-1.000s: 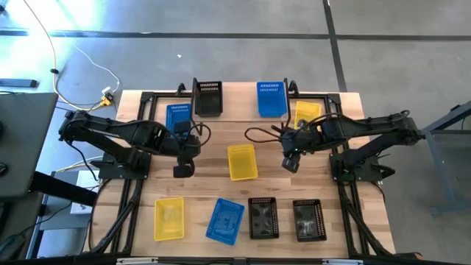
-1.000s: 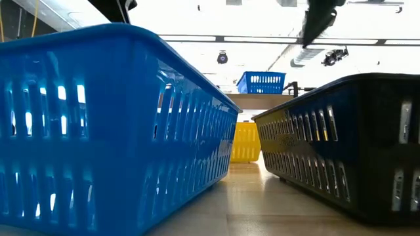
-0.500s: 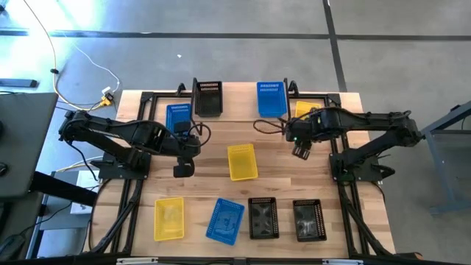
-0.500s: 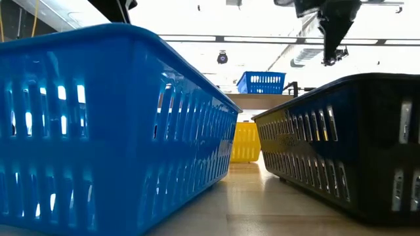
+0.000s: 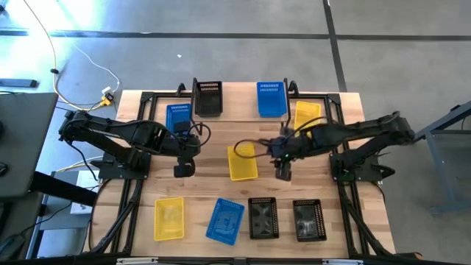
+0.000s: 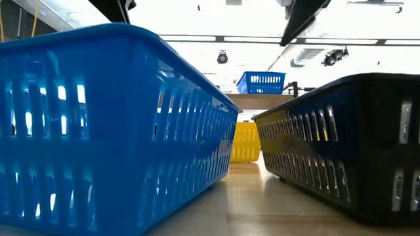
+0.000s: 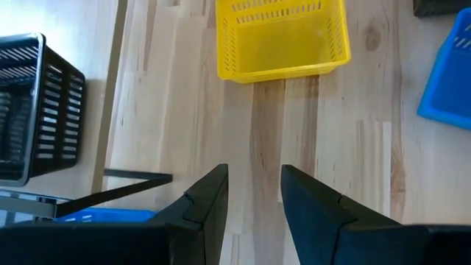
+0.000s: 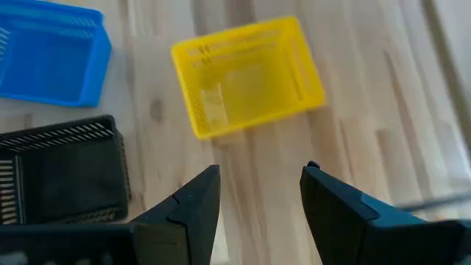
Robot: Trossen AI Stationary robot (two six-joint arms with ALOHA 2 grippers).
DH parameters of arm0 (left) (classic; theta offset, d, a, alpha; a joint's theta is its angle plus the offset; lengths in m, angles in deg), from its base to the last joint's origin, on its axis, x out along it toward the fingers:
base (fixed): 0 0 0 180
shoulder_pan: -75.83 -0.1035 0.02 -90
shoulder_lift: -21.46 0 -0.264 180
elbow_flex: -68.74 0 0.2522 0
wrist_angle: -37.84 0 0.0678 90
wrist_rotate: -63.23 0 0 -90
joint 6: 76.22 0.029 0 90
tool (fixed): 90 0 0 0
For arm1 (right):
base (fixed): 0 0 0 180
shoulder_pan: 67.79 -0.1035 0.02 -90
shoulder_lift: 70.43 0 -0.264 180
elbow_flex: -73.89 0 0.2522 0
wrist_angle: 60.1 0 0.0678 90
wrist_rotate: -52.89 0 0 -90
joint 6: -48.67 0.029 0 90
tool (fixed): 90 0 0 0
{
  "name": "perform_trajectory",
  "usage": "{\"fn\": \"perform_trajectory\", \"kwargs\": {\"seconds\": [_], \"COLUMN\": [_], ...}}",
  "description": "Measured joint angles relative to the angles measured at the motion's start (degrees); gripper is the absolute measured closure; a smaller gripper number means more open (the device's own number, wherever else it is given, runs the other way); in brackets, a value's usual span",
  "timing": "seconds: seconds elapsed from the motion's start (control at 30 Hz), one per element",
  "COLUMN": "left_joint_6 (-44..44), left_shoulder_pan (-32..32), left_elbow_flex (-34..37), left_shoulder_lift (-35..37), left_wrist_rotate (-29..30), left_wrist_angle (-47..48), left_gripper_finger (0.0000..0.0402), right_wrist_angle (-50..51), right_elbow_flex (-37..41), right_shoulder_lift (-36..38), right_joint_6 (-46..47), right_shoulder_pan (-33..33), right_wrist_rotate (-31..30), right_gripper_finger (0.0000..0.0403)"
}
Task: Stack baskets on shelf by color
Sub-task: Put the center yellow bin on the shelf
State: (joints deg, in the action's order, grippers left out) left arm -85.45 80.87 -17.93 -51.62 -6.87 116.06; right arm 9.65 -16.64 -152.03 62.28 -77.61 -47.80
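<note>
Fingers of the right hand [image 5: 283, 172] are held spread, empty, with the middle yellow basket [image 5: 242, 161] just beside, likely only passing it. Left hand [image 5: 184, 171] is parked, slightly parted, over bare desk [image 5: 206, 188].

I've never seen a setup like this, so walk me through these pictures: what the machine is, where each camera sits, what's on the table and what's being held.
This is a two-armed robot at a wooden table. The high view looks straight down. The low view sits at table-top height, between a blue basket and a black one. Each wrist view looks past that arm's own fingers.

On the table lie small plastic baskets: yellow, blue and black. A black basket and a blue one stand at the far edge.

The right gripper passes open beside the middle yellow basket. The left gripper waits open on that basket's other side. Neither holds anything.
</note>
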Motion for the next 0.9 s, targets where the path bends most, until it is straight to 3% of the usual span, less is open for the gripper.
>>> {"fn": "perform_trajectory", "kwargs": {"seconds": [0.37,0.9], "left_joint_6": [-4.1,-4.3], "left_shoulder_pan": [2.6,4.1], "left_elbow_flex": [0.0,0.0], "left_shoulder_lift": [0.0,0.0], "left_wrist_rotate": [0.4,0.4], "left_wrist_angle": [4.2,4.3], "left_gripper_finger": [0.0286,0.0286], "right_wrist_angle": [-11.0,-18.8], "right_elbow_flex": [0.0,0.0], "right_shoulder_lift": [-12.0,-24.8], "right_joint_6": [-6.1,-9.6], "right_shoulder_pan": [-3.4,-3.9], "right_wrist_rotate": [-0.1,2.3], "right_gripper_finger": [0.0231,0.0231]}}
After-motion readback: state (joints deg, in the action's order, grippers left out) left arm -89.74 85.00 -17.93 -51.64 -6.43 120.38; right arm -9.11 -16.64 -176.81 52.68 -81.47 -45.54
